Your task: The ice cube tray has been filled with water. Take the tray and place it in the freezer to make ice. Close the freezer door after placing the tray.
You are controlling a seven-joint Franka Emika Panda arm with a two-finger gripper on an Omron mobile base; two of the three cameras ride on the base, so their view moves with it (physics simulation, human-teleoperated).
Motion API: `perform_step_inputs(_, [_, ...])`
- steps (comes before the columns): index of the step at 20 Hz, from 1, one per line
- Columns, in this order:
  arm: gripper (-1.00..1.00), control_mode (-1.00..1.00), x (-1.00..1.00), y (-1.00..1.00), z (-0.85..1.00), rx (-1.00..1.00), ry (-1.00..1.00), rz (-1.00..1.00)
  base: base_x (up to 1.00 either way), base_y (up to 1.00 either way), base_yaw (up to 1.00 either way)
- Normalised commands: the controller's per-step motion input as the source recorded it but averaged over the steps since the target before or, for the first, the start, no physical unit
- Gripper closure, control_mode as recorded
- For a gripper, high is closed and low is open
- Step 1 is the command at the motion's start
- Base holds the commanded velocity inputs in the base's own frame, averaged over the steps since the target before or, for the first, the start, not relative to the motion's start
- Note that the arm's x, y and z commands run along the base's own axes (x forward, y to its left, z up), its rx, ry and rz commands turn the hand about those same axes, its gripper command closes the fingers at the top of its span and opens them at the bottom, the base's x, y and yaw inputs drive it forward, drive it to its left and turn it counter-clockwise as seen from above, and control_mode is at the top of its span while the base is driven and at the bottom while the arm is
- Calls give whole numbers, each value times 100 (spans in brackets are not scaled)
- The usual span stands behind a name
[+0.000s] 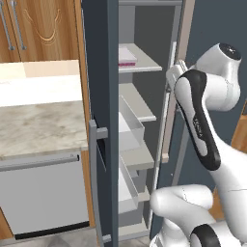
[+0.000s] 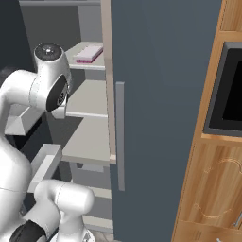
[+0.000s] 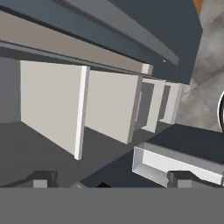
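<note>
The ice cube tray (image 1: 126, 57), pale on top with a pink edge, lies flat on an upper shelf inside the freezer (image 1: 144, 26); the right base view has the tray (image 2: 89, 53) on the same shelf. The freezer door (image 1: 100, 72) stands wide open, seen edge-on, its grey bar handle (image 1: 95, 144) facing left. My hand (image 1: 174, 73) is at the compartment's right edge, below and right of the tray. In the hand view my gripper (image 3: 113, 179) is open and empty, fingertips (image 3: 41, 179) far apart, looking along the white shelves.
The plain dark door (image 2: 160, 94) with its handle (image 2: 120, 137) is shut on the right. A black oven (image 2: 231, 90) sits in wood cabinetry. Left of the open door are a marble counter (image 1: 38, 125) and a grey dishwasher front (image 1: 43, 193). Door bins (image 3: 166, 164) line the open door.
</note>
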Motion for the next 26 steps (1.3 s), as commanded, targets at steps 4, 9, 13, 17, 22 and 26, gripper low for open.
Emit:
perform_step_inputs(4, [-100,-100,-57,-3,11,0,1,0,0,0,0])
perform_step_inputs(9, [-100,-100,-55,0,0,0,-7,0,0,0,0])
perform_step_inputs(13, [-100,-100,-43,0,0,0,-17,0,0,0,0])
perform_step_inputs(17, [-100,-100,-15,-4,0,0,-9,0,0,0,0])
perform_step_inputs(22, [-100,-100,-32,-5,0,0,-5,0,0,0,0])
perform_step_inputs(26, [-100,100,-22,-3,0,0,0,0,-8,-1,0])
